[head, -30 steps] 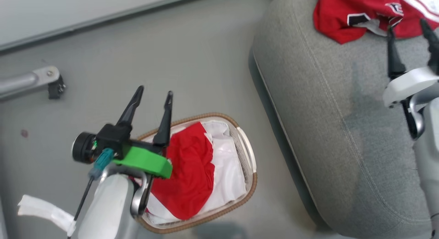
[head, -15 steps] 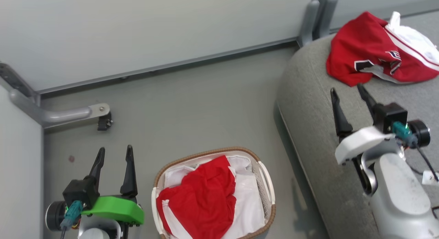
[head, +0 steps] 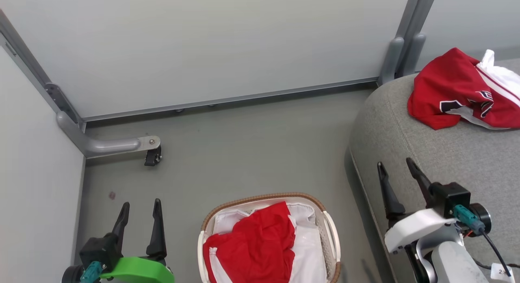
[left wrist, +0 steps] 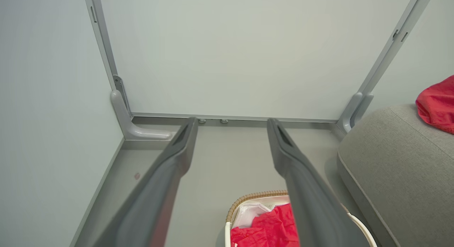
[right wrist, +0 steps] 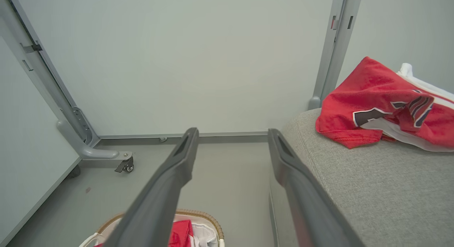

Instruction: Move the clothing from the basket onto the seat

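Head view, looking down: red garment heaped in the basket on its white liner, down on the grey floor just beside the seat. Jersey crumpled on the seat's far part, well apart from the basket. Left gripper low at the basket's left, fingers spread wide and empty. Right gripper at the seat's edge, fingers likewise apart and empty. Left wrist view: basket's far rim and a scrap of red beneath one finger, a corner of the jersey at the frame's edge. Right wrist view: closer on the jersey, with dark white-edged lettering and white trim, plus a small black caster on the floor.
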Robot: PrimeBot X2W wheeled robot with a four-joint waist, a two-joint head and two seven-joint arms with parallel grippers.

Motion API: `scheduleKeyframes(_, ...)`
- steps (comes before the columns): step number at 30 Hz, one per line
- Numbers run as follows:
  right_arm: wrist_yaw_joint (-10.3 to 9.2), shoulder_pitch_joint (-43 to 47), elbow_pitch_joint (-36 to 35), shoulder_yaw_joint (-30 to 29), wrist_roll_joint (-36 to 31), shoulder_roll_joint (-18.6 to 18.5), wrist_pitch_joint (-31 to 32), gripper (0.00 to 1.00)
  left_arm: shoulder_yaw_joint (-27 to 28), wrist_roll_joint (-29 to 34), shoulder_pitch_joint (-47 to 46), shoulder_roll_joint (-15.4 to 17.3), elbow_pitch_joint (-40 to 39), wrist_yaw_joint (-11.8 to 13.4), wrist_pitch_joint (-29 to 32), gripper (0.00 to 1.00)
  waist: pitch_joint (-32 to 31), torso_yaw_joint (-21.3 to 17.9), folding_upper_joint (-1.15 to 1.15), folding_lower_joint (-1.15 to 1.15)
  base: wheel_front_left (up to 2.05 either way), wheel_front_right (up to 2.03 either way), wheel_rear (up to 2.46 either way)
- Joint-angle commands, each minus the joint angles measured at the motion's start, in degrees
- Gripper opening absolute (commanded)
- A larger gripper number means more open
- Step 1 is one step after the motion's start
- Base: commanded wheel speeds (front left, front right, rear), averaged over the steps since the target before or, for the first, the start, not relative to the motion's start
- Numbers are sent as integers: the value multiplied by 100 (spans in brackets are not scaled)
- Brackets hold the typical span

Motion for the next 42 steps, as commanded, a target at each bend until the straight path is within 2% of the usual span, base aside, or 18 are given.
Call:
scheduleKeyframes(1, -6, 118, -61, 21, 37, -22, -2, 100, -16, -51, 68, -4, -5, -17, -5, 100, -5, -2, 0, 1, 0, 0, 0)
scheduleKeyframes(21, -6, 246, -85, 127, 141, -19, -2, 100, -63, -69, 21, -3, 42, -21, -5, 100, 18, -80, 0, 1, 0, 0, 0)
scheduleKeyframes(29, -6, 77, -159, 125, 145, -18, -1, 100, -146, 65, -196, -3, 87, -21, -4, 100, 229, -120, 0, 1, 0, 0, 0)
scheduleKeyframes(37, -6, -315, -348, -15, 36, -17, -2, 100, -562, 171, -957, 1, 693, -24, -5, 100, 1029, -312, 0, 1, 0, 0, 0)
scheduleKeyframes(42, -6, -663, -540, -172, -67, -17, -2, 100, -1181, 71, -1767, 3, 1459, -25, -4, 100, 1803, -513, 0, 1, 0, 0, 0)
